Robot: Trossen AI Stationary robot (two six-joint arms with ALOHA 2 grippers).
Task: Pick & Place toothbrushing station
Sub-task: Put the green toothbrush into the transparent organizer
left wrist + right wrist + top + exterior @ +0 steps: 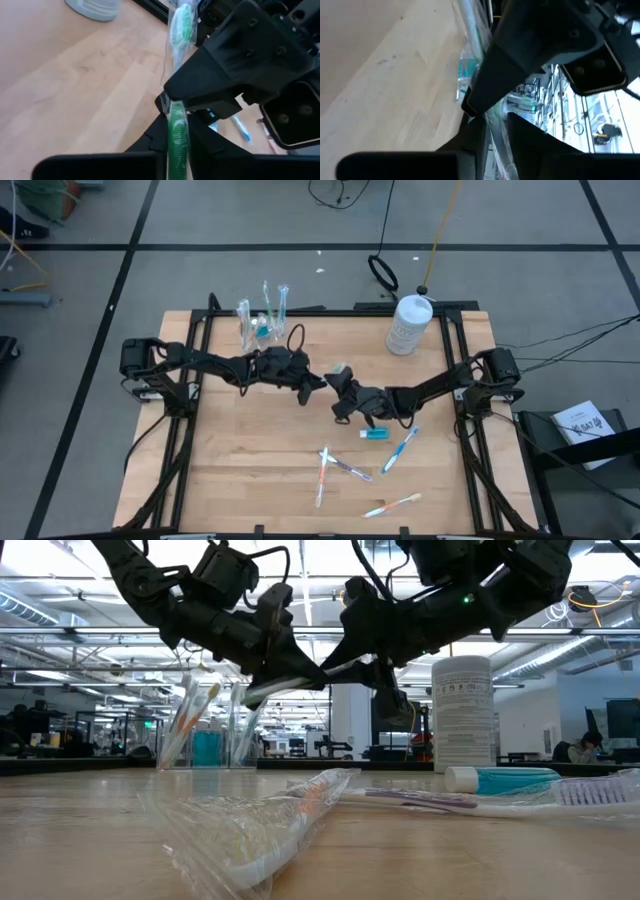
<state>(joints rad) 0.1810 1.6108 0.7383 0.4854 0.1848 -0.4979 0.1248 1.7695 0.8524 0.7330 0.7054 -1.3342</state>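
Observation:
A green toothbrush in a clear wrapper (pixel 180 30) is held in the air over the middle of the table, between both grippers. My left gripper (pixel 318 385) and my right gripper (pixel 338 398) meet tip to tip there, the left shut on it, the right opening. A clear cup (pixel 262 328) with several toothbrushes standing in it is at the far left. A teal toothpaste tube (pixel 373 434) and loose toothbrushes (pixel 400 450) (pixel 322 472) (pixel 392 505) lie flat on the near right part of the table. My left gripper pinches the wrapped green toothbrush's handle (pixel 176 137) between its two fingers, coming level from the table's left. The brush runs on past the fingertips, with its head (pixel 181 22) free. It is lifted clear of the table. My right gripper is opening to let go of the same wrapped toothbrush (pixel 492 125) between its two fingers, coming from the table's right. It is near mid-length (pixel 172 102), just beyond my left fingertips. Its fingers lie across the brush, which is clear of the table.
A large white bottle (pixel 410 323) stands at the far right. A wrapped toothbrush (pixel 270 830) lies close to the near edge. Bare wood lies to the near left (pixel 240 460).

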